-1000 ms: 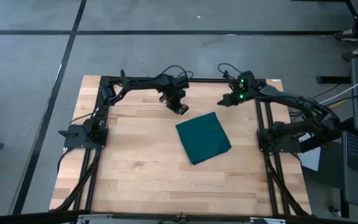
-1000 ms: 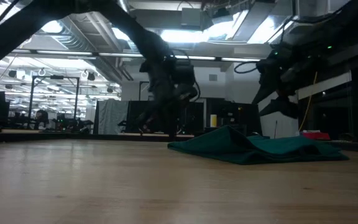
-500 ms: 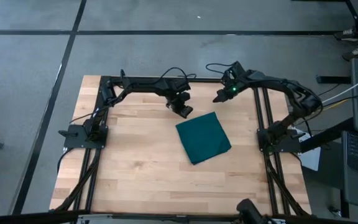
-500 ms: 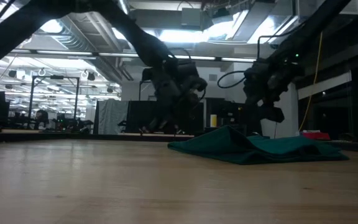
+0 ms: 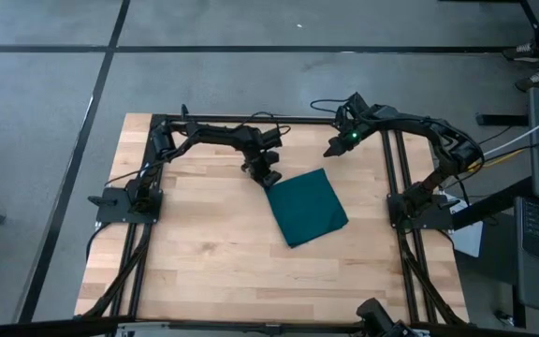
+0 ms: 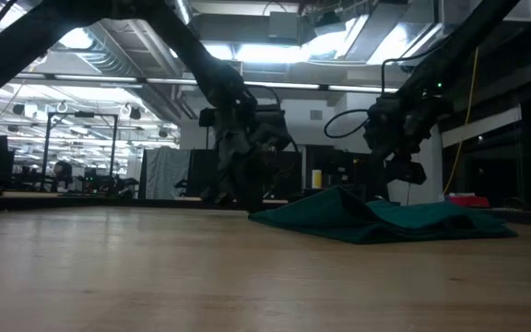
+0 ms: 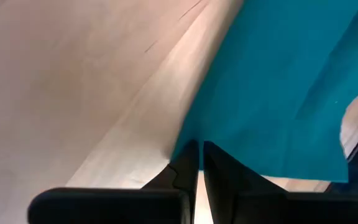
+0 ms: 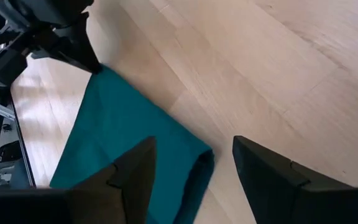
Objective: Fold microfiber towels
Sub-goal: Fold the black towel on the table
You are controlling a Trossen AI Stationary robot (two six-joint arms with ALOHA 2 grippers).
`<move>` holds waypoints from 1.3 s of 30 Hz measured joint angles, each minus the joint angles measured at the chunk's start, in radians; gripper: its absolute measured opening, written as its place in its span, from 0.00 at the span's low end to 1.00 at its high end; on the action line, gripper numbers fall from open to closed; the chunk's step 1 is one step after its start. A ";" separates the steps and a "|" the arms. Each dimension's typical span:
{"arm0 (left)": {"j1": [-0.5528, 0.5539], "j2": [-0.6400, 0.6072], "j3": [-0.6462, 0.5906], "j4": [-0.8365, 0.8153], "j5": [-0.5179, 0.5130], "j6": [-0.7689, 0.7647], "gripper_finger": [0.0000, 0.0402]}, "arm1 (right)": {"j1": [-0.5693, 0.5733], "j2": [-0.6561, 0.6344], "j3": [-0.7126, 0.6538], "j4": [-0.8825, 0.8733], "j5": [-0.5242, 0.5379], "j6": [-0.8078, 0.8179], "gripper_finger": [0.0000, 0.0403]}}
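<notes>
I see a grey concrete floor [image 5: 54,84] around my wooden worktop [image 5: 204,253], and bright ceiling lights [image 6: 275,53] beyond its far edge.

Plain dark teal-green towel [image 5: 307,207] on pale striped wood table [image 5: 204,262]; black arms.

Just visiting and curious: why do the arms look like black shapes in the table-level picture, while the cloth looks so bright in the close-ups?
Low view: bright ceiling lights behind backlight the arms, and the towel is dim. Left wrist view: well lit, towel vivid, left claw at its corner. Right wrist view: evenly lit, the right claw's fingers dark in the foreground.
</notes>
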 joint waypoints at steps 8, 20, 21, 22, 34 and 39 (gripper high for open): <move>0.002 0.000 0.000 0.000 -0.001 0.036 0.05 | 0.000 0.000 0.000 -0.008 -0.013 -0.003 0.58; 0.035 -0.023 0.001 -0.009 -0.005 0.070 0.05 | 0.000 0.000 0.000 -0.021 -0.071 -0.003 0.56; 0.046 -0.031 0.003 -0.005 -0.006 0.073 0.05 | 0.000 0.000 0.000 -0.025 -0.073 -0.003 0.56; 0.057 -0.038 0.003 -0.011 -0.007 0.078 0.05 | 0.000 0.000 0.000 -0.031 -0.076 -0.003 0.57; 0.071 -0.083 0.001 0.005 -0.089 0.141 0.05 | 0.000 0.000 -0.001 -0.047 -0.085 -0.003 0.63; 0.066 -0.096 0.001 0.160 -0.024 0.066 0.05 | 0.000 0.000 -0.001 -0.046 -0.086 -0.003 0.60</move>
